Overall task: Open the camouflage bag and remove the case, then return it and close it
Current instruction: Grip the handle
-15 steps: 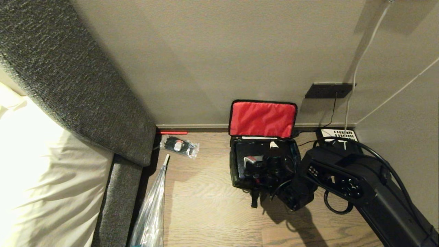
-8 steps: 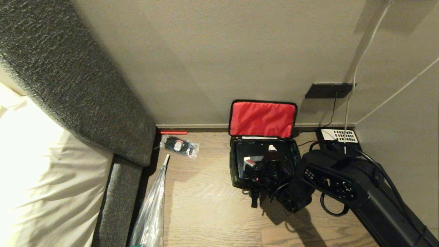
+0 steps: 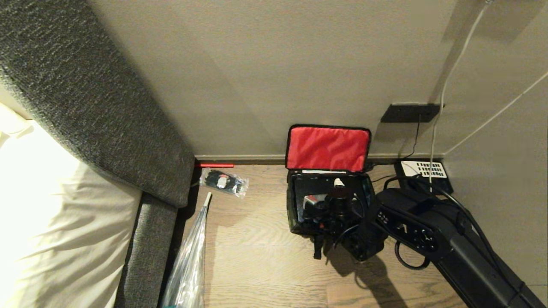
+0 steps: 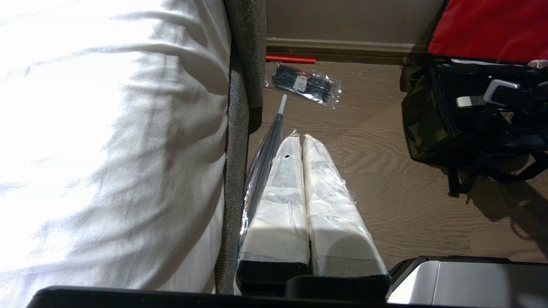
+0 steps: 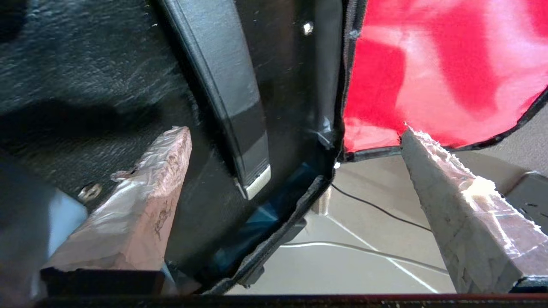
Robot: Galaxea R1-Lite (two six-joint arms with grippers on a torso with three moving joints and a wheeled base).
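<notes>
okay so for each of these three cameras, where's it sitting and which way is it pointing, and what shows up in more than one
Head view: on the robot's head, looking forward and down at the floor corner; the open bag with the right pincer inside it.
Left wrist view: on the left wrist, behind the shut left pincer, facing the floor beside the bed.
Right wrist view: on the right wrist, looking between the open fingers into the bag, over the case.
Shared: the red lining appears in all three; the packet in head and left wrist views.

The camouflage bag (image 3: 295, 205) sits open on the floor by the wall, red-lined lid propped upright. Inside it lies the case (image 5: 85, 94), black and flat.
</notes>
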